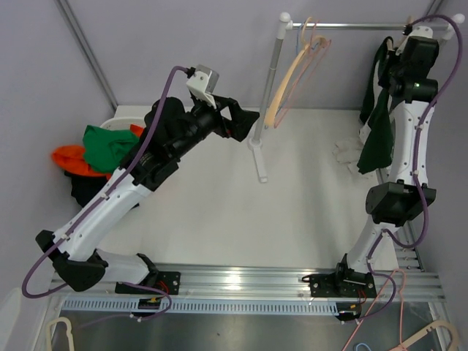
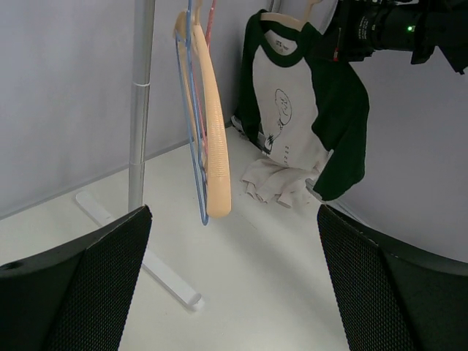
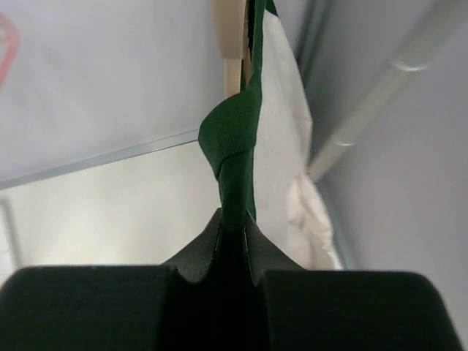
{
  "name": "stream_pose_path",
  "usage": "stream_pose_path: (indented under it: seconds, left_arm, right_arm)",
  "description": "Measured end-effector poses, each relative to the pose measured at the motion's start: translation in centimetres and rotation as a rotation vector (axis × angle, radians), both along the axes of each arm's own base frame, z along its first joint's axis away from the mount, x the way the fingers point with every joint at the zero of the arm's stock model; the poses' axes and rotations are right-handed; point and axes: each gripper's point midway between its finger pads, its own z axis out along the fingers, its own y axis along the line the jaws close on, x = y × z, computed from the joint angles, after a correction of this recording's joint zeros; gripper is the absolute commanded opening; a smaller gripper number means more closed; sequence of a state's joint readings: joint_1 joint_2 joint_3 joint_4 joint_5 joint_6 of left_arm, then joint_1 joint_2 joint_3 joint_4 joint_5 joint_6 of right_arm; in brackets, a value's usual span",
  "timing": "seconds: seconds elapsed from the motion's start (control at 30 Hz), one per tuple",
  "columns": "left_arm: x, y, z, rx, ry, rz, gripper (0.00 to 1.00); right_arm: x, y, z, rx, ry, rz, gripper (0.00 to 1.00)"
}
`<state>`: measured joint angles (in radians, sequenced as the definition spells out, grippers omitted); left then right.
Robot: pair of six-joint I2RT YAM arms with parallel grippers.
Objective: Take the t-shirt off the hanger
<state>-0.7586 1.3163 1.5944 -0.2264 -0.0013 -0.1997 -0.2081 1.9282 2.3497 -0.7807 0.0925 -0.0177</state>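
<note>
Top view. Rack pole [image 1: 275,69] upright at far middle of the table [image 1: 205,212], rail [image 1: 351,27] running right from its top. At the rail's far right end, t-shirt [image 1: 374,128], green and white, hanging down beside the right arm. Close against the shirt's top, just under the rail, right gripper [image 1: 401,45]; grip not readable from up here. Empty peach hanger [image 1: 289,77] on the rail near the pole. Just left of the pole, left gripper [image 1: 247,124], well apart from the shirt. Heap of green and orange clothes [image 1: 99,150] at the left edge. White cloth [image 1: 344,152] bunched on the table under the shirt; part of it or separate, cannot tell.

Left wrist view. Spread wide, left gripper holding nothing, both fingers [image 2: 95,285] low in the corners, facing the rack. Pole at left, peach hanger just right of it with a blue hanger [image 2: 204,221] of thin wire alongside. Farther right, t-shirt on the shirt's hanger [image 2: 281,18]: white front with a small print, green collar and sleeves. Right arm's dark body at the top corner, touching the shirt's right-hand shoulder.

Right wrist view. Clamped tight on a bunched fold of the t-shirt's green cloth, right gripper pointing nearly level, slightly down. Fold twisted and rising out of the fingers. Pale shirt's hanger directly above, white shirt body to the right, blurred grey rail beyond.
</note>
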Motion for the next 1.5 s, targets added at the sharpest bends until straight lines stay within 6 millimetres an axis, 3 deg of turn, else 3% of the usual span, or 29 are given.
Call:
stream_pose_path:
  seconds: [0.37,0.57,0.63,0.67,0.7,0.77,0.87,1.37,1.5]
  left_arm:
    - [-0.7,0.9,-1.9,0.013,0.016,0.016,1.00]
    - [-1.1,1.3,-2.2,0.013,0.016,0.017,1.00]
    - [-1.2,1.4,-2.3,0.012,0.016,0.017,0.99]
    - [-1.2,1.4,-2.5,0.013,0.017,0.017,0.99]
    - [-1.3,1.5,-2.6,0.014,0.018,0.017,1.00]
    - [-1.4,1.6,-3.0,0.016,0.020,0.019,0.99]
    - [-1.6,1.8,-3.5,0.018,0.025,0.020,1.00]
    - [-2.5,2.6,-3.7,-0.001,0.016,0.020,1.00]
    - [-2.8,2.9,-3.6,-0.006,0.011,0.019,0.99]
  right_arm:
    - [-0.2,12.9,0.6,0.053,-0.007,0.274,0.00]
    - [-0.9,17.9,0.9,0.105,-0.009,0.420,0.00]
    - [-1.3,19.1,1.0,0.113,-0.009,0.454,0.11]
    - [-1.6,19.5,1.0,0.118,-0.007,0.466,0.33]
    - [-1.9,19.9,1.1,0.127,-0.006,0.476,0.41]
    - [-2.3,20.3,1.4,0.135,-0.010,0.484,0.61]
    - [-3.2,20.2,2.2,0.131,-0.019,0.482,0.65]
    - [-10.8,18.1,2.5,0.085,-0.006,0.386,0.66]
    - [-12.8,17.2,1.1,0.076,0.021,0.349,0.66]
